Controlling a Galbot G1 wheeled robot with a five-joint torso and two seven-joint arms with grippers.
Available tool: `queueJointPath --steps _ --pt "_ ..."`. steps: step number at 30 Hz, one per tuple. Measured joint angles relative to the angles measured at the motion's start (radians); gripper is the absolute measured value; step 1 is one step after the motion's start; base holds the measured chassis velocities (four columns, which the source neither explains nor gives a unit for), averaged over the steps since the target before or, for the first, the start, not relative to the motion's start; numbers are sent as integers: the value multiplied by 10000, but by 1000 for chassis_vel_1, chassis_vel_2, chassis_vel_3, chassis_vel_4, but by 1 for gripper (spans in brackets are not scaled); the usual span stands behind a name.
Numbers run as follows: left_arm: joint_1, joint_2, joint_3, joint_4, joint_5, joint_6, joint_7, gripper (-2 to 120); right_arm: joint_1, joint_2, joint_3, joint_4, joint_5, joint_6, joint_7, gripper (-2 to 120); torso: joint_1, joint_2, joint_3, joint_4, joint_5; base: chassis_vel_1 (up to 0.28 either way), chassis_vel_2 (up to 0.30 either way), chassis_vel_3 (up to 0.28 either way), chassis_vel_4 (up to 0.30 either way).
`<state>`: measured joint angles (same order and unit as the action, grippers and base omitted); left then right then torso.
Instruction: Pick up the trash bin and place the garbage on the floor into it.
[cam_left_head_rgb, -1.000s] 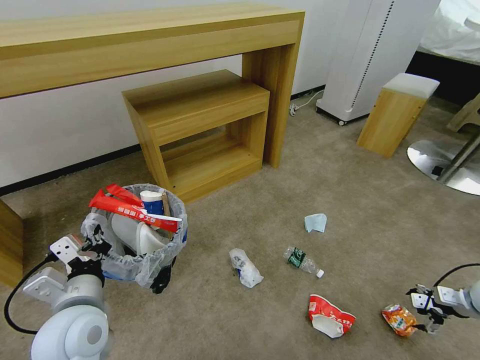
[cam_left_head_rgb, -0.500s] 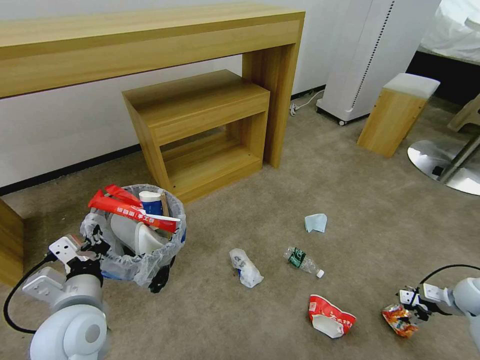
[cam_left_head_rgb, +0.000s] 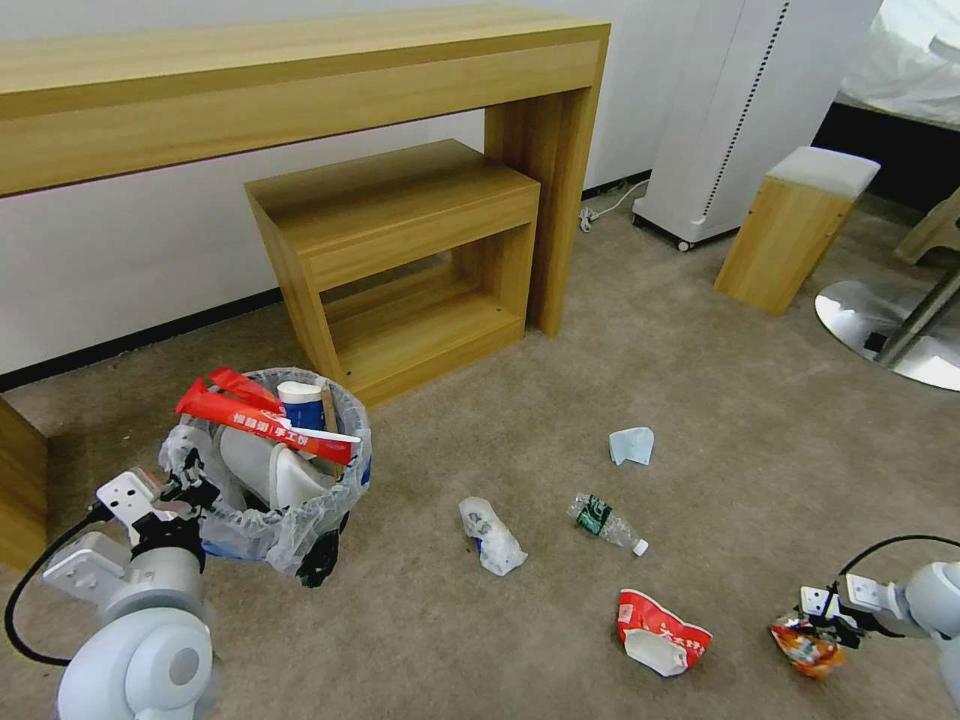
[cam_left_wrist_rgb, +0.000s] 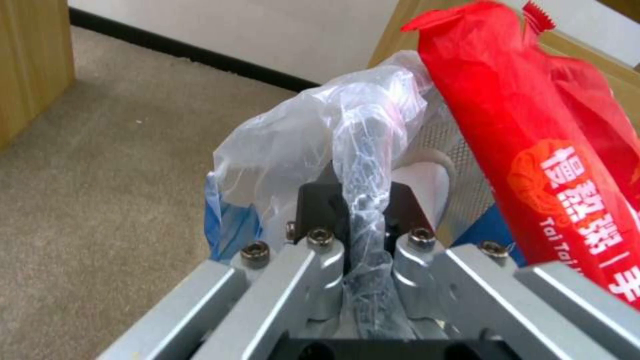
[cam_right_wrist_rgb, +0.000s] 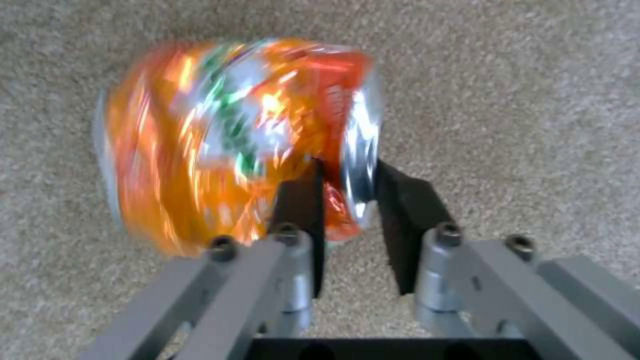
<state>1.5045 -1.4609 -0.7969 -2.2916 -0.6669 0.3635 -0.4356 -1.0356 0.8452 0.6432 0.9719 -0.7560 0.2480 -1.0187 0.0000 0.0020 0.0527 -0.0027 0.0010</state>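
I saw the small round blue trash bin (cam_left_head_rgb: 290, 510) with its crinkled clear plastic liner standing on the beige carpet floor (cam_left_head_rgb: 560, 620), stuffed with a long red wrapper (cam_left_head_rgb: 262, 424). My left gripper (cam_left_head_rgb: 188, 490) was clamped on the bag-covered rim. My right gripper (cam_left_head_rgb: 826, 628) had its pads pinched on the crushed orange can's (cam_right_wrist_rgb: 227, 140) edge, low over the carpet, near the crumpled red-white cup (cam_left_head_rgb: 658, 630).

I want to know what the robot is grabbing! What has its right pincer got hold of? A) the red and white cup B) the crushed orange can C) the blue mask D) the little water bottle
B: in the right wrist view the right pincer has its fingers pinched on the rim of the crushed orange can.
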Motion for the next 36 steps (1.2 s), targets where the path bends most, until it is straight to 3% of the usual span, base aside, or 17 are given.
queueJointPath --steps 2,4,7,8,10,11,14,15,17,19,20,22,27,29,36 --pt "28 -20 9 -33 24 0 -3 3 -48 -50 9 109 230 -3 -6 7 0 0 0 2 -2 0 0 0 0" --pt "34 -23 10 -43 35 0 -5 3 -92 -81 3 174 469 -20 -17 6 0 0 0 2 -1 0 0 0 0" --pt "35 -44 41 -58 88 0 -7 3 -367 -215 -118 712 2503 -188 -126 6 0 0 0 0 -1 0 0 0 0" --pt "35 -44 41 -58 88 0 -7 3 -367 -215 -118 712 2503 -188 -126 6 0 0 0 0 -1 0 0 0 0" --pt "27 -77 125 -29 197 0 -8 3 -521 -209 -93 1377 4451 -211 -493 6 0 -1 0 0 0 0 0 0 0" --pt "27 -77 125 -29 197 0 -8 3 -521 -209 -93 1377 4451 -211 -493 6 0 -1 0 0 0 0 0 0 0" --pt "35 -118 343 173 477 -24 -8 3 -569 -180 -57 2474 8307 84 -1406 6 0 -1 1 3 -3 0 0 0 0" --pt "35 -118 343 173 477 -24 -8 3 -569 -180 -57 2474 8307 84 -1406 6 0 -1 1 3 -3 0 0 0 0" --pt "99 -171 651 315 783 -72 17 3 -583 -205 -228 3645 11076 -288 -1700 6 0 0 0 5 -6 0 0 0 0" --pt "168 -250 1110 374 923 -78 26 3 -425 -180 -658 4578 13522 -905 -1478 6 0 0 0 3 -6 0 0 0 0" --pt "168 -250 1110 374 923 -78 26 3 -425 -180 -658 4578 13522 -905 -1478 6 0 0 0 3 -6 0 0 0 0" --pt "242 -348 1806 389 963 -78 29 3 112 46 -1327 5226 15490 -1269 -1057 6 0 0 0 3 -8 0 0 0 0" --pt "299 -473 2639 459 1003 -78 26 3 1095 563 -2618 5577 16797 -1633 -505 6 0 0 0 2 -6 0 0 0 0" --pt "282 -523 2987 525 1037 -79 25 3 1916 982 -3897 5494 17128 -1619 -168 6 0 0 1 3 0 0 0 0 0" --pt "93 -538 3232 730 1069 -81 11 3 3744 1957 -6490 4775 16516 -1352 126 6 0 0 1 7 -7 0 0 0 0"
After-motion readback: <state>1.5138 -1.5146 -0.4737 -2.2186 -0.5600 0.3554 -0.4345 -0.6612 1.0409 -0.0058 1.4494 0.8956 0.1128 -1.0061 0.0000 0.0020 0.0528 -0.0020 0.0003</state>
